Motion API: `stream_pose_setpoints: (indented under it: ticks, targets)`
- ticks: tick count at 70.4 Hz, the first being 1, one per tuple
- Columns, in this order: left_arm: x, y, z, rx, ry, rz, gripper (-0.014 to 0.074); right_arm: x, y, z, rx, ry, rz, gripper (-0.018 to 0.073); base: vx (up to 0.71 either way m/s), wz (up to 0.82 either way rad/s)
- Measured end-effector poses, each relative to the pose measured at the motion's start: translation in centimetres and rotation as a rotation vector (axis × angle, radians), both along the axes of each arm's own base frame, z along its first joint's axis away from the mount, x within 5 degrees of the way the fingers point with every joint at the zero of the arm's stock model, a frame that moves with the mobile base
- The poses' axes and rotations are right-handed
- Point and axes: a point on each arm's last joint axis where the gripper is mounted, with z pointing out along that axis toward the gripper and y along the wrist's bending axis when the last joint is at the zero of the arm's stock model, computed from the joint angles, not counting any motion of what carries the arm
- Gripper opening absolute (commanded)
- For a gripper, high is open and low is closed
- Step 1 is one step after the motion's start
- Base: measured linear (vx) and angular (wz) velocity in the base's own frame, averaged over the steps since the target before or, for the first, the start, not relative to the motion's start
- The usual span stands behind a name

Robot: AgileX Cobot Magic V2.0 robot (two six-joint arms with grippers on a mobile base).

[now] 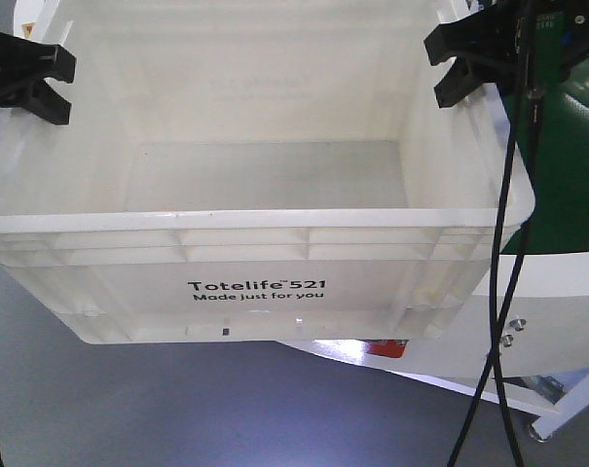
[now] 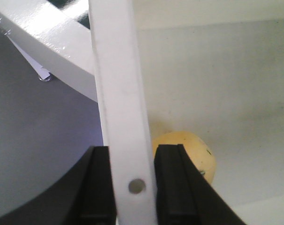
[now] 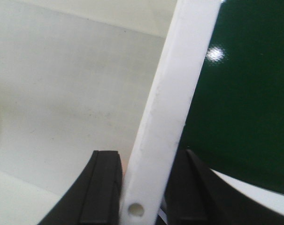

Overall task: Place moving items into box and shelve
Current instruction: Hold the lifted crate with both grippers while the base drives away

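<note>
The white box [image 1: 255, 292], printed "Totelife 521", hangs tilted above the grey floor, held by both side rims. My left gripper [image 1: 26, 73] is shut on the left rim [image 2: 120, 93]; in the left wrist view its black fingers [image 2: 97, 187] press both faces of the rim. A cream-yellow ball with small dark marks [image 2: 191, 154], one of the moving items, lies inside on the box floor just behind the inner finger. My right gripper [image 1: 469, 53] is shut on the right rim [image 3: 170, 108]. No ball shows in the front view.
A dark green table with a white edge [image 1: 567, 175] stands to the right of and behind the box. Black cables [image 1: 498, 292] hang down on the right. A small red part [image 1: 386, 347] peeks out under the box. Grey floor [image 1: 177, 409] lies below.
</note>
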Motion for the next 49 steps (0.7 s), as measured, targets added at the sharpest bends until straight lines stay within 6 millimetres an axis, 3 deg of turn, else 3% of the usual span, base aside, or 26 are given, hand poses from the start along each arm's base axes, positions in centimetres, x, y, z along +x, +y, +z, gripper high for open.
stream_pose_setpoints:
  ticks: [49]
  targets:
    - [0.0,0.01,0.0,0.001,0.0,0.0,-0.0017,0.0,0.01,0.0,0.001,0.0,0.0,-0.0012,-0.09,0.17]
